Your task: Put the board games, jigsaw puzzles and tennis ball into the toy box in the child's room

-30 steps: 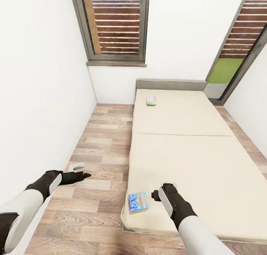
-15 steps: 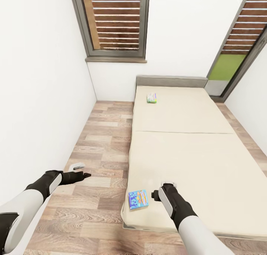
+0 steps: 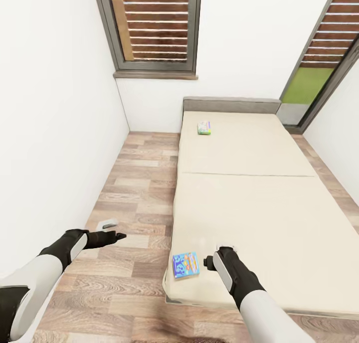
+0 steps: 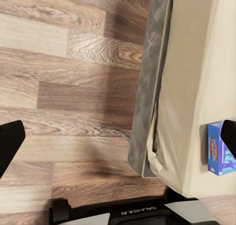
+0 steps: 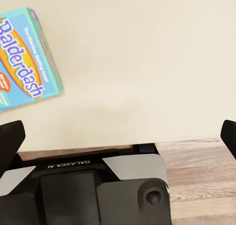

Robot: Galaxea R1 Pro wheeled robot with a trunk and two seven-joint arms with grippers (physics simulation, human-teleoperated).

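We log the blue board game (image 3: pixel 185 265) first: it lies flat on the mattress of the bed (image 3: pixel 259 203), at the near left corner, lower centre of the head view. Its cover faces up; in the right wrist view the same box (image 5: pixel 24 58) sits at the upper left of the frame with its printed title legible. Lying flat and near the edge, it probably offers only thin sides to pinch, so we judge the bed edge will matter for the grasp.

A second board game (image 3: pixel 203 128), pale and multicoloured, lies well apart, close to the grey headboard (image 3: pixel 232 105) in the upper centre of the head view.

The right gripper (image 3: pixel 213 256) hangs over the mattress just beside the blue box, on its right side, not touching it. In the right wrist view its two dark fingertips (image 5: pixel 11 136) sit at opposite frame edges, so the jaws stand wide apart and hold nothing. The box lies off to one side of the gap, not between the fingers; we judge a sideways shift is needed before closing.

The left gripper (image 3: pixel 113 231) hovers over the wood floor (image 3: pixel 134 193), left of the bed. Its fingertips (image 4: pixel 10 139) likewise sit at opposite edges of the left wrist view: spread wide, empty.
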